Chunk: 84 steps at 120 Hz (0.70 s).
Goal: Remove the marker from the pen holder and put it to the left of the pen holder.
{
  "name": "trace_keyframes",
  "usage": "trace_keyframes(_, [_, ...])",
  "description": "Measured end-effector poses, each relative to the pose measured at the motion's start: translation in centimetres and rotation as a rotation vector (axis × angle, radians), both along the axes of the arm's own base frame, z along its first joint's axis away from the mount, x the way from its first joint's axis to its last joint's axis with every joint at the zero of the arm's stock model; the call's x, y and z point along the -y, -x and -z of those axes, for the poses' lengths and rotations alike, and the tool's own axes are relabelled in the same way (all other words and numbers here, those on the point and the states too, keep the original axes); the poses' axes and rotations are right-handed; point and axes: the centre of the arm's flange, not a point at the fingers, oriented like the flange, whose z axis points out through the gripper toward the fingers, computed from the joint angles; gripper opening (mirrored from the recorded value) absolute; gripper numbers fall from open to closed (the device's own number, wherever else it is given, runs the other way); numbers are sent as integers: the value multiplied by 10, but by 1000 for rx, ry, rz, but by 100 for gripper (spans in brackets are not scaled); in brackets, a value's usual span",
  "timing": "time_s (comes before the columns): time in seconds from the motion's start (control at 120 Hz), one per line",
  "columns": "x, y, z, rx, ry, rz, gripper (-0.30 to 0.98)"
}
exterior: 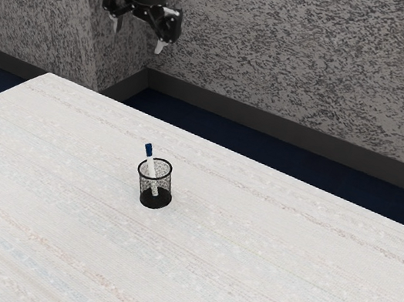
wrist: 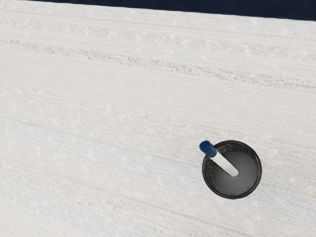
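Note:
My gripper [exterior: 138,40] hangs high above the table in the exterior view, its two fingers wide apart and nothing between them. Well below it stands a black mesh pen holder [exterior: 165,185], upright on the table. A white marker with a blue cap [exterior: 149,149] leans inside, cap end up and sticking out over the rim. From above, in the wrist view, the pen holder [wrist: 247,178] is a dark round cup, and the marker [wrist: 224,163] slants across it with the blue cap resting past the rim.
The white patterned table [exterior: 260,263] carries the holder near its middle. Its far edge runs along a dark blue floor [exterior: 264,153], with a grey textured wall [exterior: 304,59] behind.

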Motion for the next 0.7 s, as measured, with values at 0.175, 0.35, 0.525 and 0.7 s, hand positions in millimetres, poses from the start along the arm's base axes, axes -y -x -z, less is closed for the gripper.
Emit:
trace_keyframes(0.175, [-124, -114, 170, 36, -7, -267, 69])
trace_keyframes(0.35, [-143, -159, 245, 154, 96, -346, 69])
trace_keyframes(0.525, [-114, -182, 261, 299, 199, -347, 69])
trace_keyframes(0.7, [-133, -160, 263, 273, 225, -487, 68])
